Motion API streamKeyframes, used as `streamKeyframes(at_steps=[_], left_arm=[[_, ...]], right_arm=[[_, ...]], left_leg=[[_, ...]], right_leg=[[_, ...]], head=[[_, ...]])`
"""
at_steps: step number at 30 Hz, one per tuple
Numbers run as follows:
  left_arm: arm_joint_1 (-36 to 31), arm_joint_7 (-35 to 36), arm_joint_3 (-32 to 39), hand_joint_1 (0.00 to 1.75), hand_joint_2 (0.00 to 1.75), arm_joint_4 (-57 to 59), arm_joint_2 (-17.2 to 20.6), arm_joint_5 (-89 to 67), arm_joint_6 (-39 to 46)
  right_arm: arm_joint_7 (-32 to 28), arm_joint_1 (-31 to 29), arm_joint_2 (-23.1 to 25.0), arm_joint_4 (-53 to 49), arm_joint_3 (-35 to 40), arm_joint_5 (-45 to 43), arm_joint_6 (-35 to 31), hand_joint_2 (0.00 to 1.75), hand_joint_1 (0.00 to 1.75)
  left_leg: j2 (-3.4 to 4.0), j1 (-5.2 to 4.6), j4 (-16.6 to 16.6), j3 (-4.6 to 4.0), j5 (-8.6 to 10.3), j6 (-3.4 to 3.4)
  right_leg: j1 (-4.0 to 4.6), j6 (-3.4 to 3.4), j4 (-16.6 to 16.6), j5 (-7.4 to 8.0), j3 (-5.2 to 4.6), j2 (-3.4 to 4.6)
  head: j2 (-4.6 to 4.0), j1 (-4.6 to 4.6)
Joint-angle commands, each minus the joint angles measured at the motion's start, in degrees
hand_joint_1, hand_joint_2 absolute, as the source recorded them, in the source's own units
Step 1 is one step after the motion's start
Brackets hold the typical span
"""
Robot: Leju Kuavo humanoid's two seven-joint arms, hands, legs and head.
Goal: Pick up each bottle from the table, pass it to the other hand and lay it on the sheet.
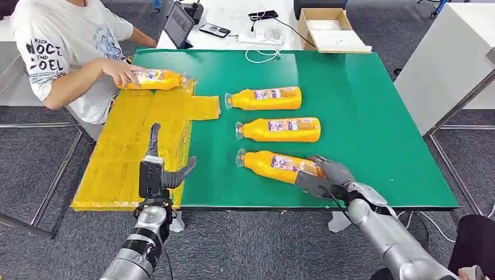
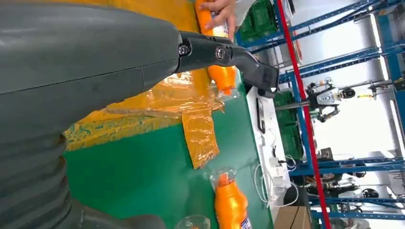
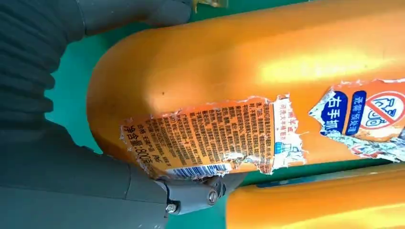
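Observation:
Three orange bottles lie on their sides on the green table (image 1: 373,116). My right hand (image 1: 324,178) wraps around the base end of the nearest bottle (image 1: 271,165), which still rests on the table. The right wrist view has that bottle (image 3: 248,71) up close, with my thumb on one side and a finger against its torn label; the middle bottle (image 3: 325,205) lies beside it. The middle bottle (image 1: 280,129) and the far bottle (image 1: 265,99) lie untouched. My left hand (image 1: 157,169) is held up, fingers apart and holding nothing, over the front of the yellow sheet (image 1: 128,151).
A person sits at the table's far left, with a hand (image 1: 122,71) on another orange bottle (image 1: 153,80) lying at the sheet's far end. A white table behind holds a tablet (image 1: 178,24), a phone, cables and a cardboard box (image 1: 327,26).

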Motion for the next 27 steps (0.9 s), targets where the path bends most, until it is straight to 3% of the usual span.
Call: streamKeyframes(at_steps=[1,5,6,7,10,22,23,27], left_arm=[[-1.67,0.10,-0.85,0.00,1.75,4.11,0.11,0.09,-0.30],[-2.38,0.41,-0.63,0.00,1.75,5.60,-0.05,0.31,-1.05],[-2.47,0.63,-0.53,0.00,1.75,5.77,-0.17,0.55,-1.53],[-2.47,0.64,-0.47,0.00,1.75,5.75,-0.25,0.48,-1.28],[-1.76,0.95,0.07,0.00,1.75,4.72,-0.33,0.59,-1.26],[-1.56,1.04,0.14,0.00,1.75,4.33,-0.25,0.51,-1.39],[-1.51,1.11,0.22,0.00,1.75,4.26,-0.29,0.47,-1.22],[-0.10,1.73,1.35,0.00,1.75,2.23,-0.36,0.96,-1.33]], right_arm=[[0.10,2.44,2.14,3.46,0.43,0.21,0.35,1.75,1.27],[0.05,3.33,2.44,3.63,-0.66,0.45,-0.16,1.75,1.27],[-0.14,3.62,2.60,3.37,-1.12,0.37,-0.39,1.75,1.12],[-0.76,4.10,3.02,2.81,-2.03,0.37,-1.20,1.75,1.10],[-2.50,6.53,5.82,-1.47,-6.61,0.50,-6.08,1.75,1.54],[-1.88,7.17,6.41,-3.37,-7.43,1.07,-6.88,1.75,1.54],[-2.30,7.60,6.85,-4.01,-8.55,0.86,-7.89,1.75,1.75],[-5.19,11.65,13.17,-14.62,-17.43,1.76,-17.02,1.75,1.75]], left_leg=[[-0.06,0.03,-0.04,0.12,-0.02,0.02],[-0.13,0.04,-0.10,0.19,-0.02,0.03],[-0.11,0.06,-0.07,0.16,-0.02,0.02],[-0.10,0.03,-0.07,0.15,-0.02,0.02],[-0.15,0.04,-0.14,0.24,-0.02,0.03],[-0.04,0.01,-0.04,0.02,-0.04,0.02],[-0.03,0.00,-0.05,0.08,-0.06,0.04],[0.07,0.02,-0.04,0.04,-0.10,0.01]], right_leg=[[0.05,-0.07,-0.08,-0.03,0.16,-0.10],[0.06,-0.12,-0.13,-0.05,0.26,-0.20],[0.08,-0.10,-0.12,-0.04,0.23,-0.16],[0.05,-0.09,-0.10,-0.04,0.20,-0.14],[0.08,-0.17,-0.17,-0.06,0.30,-0.24],[0.06,-0.09,-0.03,-0.04,0.06,-0.08],[0.06,-0.13,-0.05,-0.06,0.13,-0.10],[0.07,-0.16,-0.02,-0.08,0.09,0.01]], head=[[0.00,0.00],[0.00,0.00],[0.00,0.02],[0.00,0.00],[0.00,0.00],[0.00,-0.02],[0.00,0.02],[0.00,0.02]])
